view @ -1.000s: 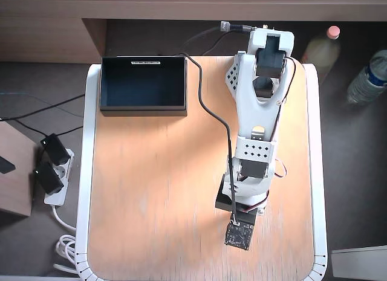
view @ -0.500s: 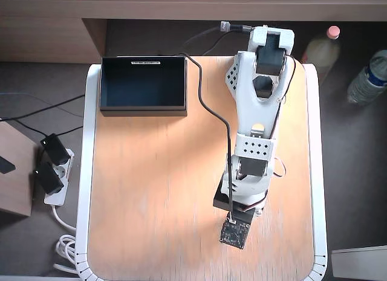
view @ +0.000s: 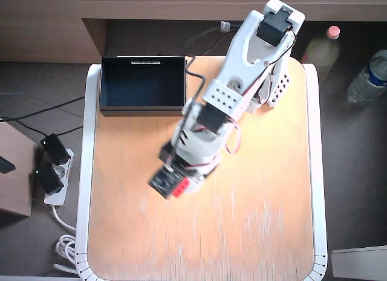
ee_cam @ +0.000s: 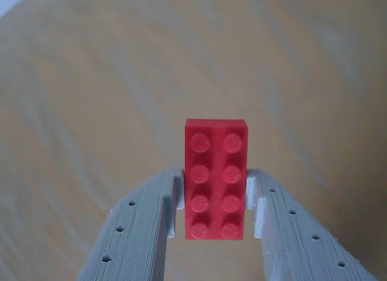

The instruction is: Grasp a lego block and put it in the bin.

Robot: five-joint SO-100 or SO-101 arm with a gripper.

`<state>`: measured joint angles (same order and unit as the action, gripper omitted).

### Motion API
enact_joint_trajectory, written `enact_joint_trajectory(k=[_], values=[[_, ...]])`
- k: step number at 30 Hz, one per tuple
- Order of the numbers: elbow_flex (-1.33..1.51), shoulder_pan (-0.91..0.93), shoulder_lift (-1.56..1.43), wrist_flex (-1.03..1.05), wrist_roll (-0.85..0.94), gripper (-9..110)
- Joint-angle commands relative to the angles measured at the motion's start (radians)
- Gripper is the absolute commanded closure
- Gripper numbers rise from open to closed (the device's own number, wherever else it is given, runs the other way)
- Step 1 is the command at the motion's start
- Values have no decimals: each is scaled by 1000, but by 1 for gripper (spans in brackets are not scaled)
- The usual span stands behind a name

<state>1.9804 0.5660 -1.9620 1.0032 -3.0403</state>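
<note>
The red lego block (ee_cam: 216, 179) sits clamped between the 2 pale grey fingers (ee_cam: 143, 232) of the gripper (ee_cam: 216, 217), its studded face turned to the wrist camera, 8 studs in 2 rows of 4, with the far half of the block sticking out past the fingertips over the blurred wooden surface (ee_cam: 91, 100). From above, the block (view: 180, 186) shows as a small red patch at the tip of the white arm (view: 233, 87), held above the middle of the surface (view: 260, 226), nearer the left side, and well apart from the black bin (view: 143, 83) at the far left corner. The bin carries a thin white label strip (view: 146, 61) along its far edge, but the writing on it is too small to read. Half a second ago the arm reached toward the near right part of the surface with no red showing; it has since swung left toward the bin's side, and the block now rides in the gripper.
</note>
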Motion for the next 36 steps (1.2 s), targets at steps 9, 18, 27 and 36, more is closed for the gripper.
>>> enact_joint_trajectory(k=[9,18,27,36], values=[[-298,439,-146,227,-66,101],[-296,730,-147,354,-140,101],[-293,910,-64,433,-196,101],[-293,962,127,325,-209,101]])
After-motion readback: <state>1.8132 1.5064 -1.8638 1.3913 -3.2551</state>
